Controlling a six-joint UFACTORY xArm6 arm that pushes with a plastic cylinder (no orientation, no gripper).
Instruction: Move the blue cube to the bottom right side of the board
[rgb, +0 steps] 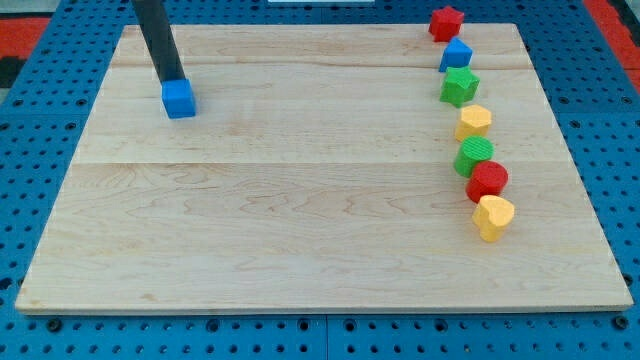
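Observation:
The blue cube sits on the wooden board near the view's top left. My tip is at the cube's top-left edge, touching or nearly touching it. The rod rises from there out of the view's top. The board's bottom right lies far from the cube.
A curved line of blocks runs down the view's right: red star, blue block, green star, yellow block, green cylinder, red cylinder, yellow heart. A blue pegboard surrounds the board.

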